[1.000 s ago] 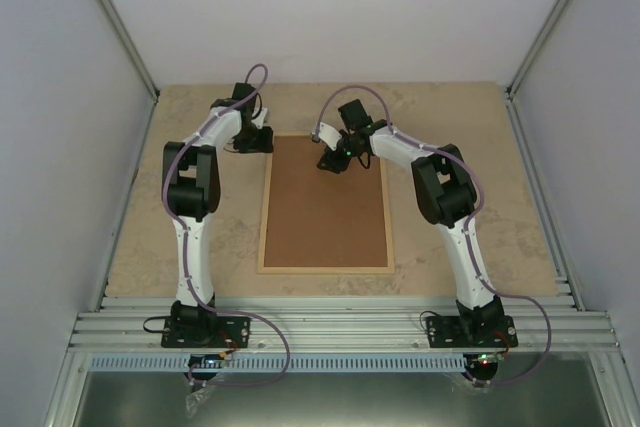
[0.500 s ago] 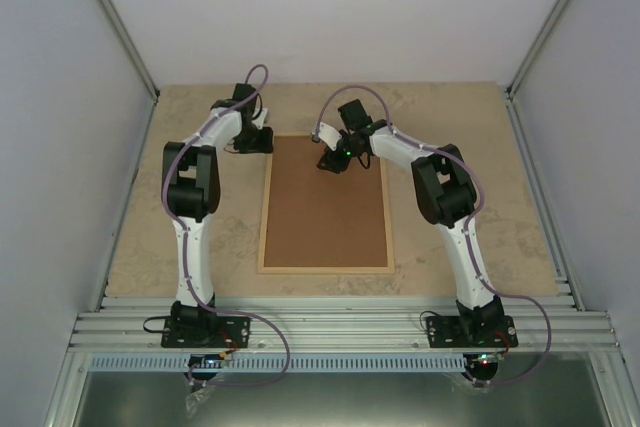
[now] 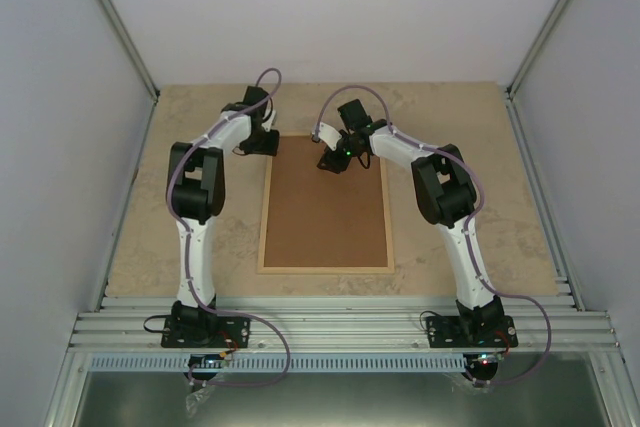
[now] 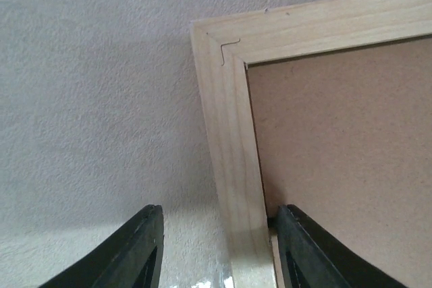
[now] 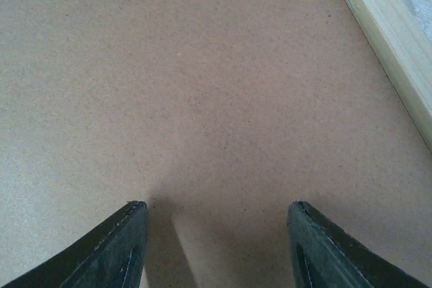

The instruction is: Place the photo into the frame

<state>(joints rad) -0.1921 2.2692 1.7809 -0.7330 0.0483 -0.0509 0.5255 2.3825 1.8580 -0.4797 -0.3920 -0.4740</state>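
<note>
The frame (image 3: 263, 237) of pale wood lies flat on the table, and a brown backing board (image 3: 325, 212) fills it. The photo is hidden. My left gripper (image 3: 268, 142) is at the frame's far left corner. In the left wrist view this gripper (image 4: 219, 237) is open and straddles the left rail (image 4: 233, 160), one finger over the table and the other at the rail's inner edge by the board (image 4: 351, 153). My right gripper (image 3: 330, 162) hangs over the far part of the board. In its wrist view it (image 5: 216, 234) is open, with only board (image 5: 202, 85) between the fingers.
The beige stone-look tabletop (image 3: 460, 127) surrounds the frame. Grey walls close in the left, far and right sides. An aluminium rail (image 3: 340, 327) carries both arm bases at the near edge. The frame's right rail (image 5: 385, 25) shows at the right wrist view's upper right.
My left arm has shifted a little to the right, bringing its gripper onto the frame's far left corner. The right arm has not moved.
</note>
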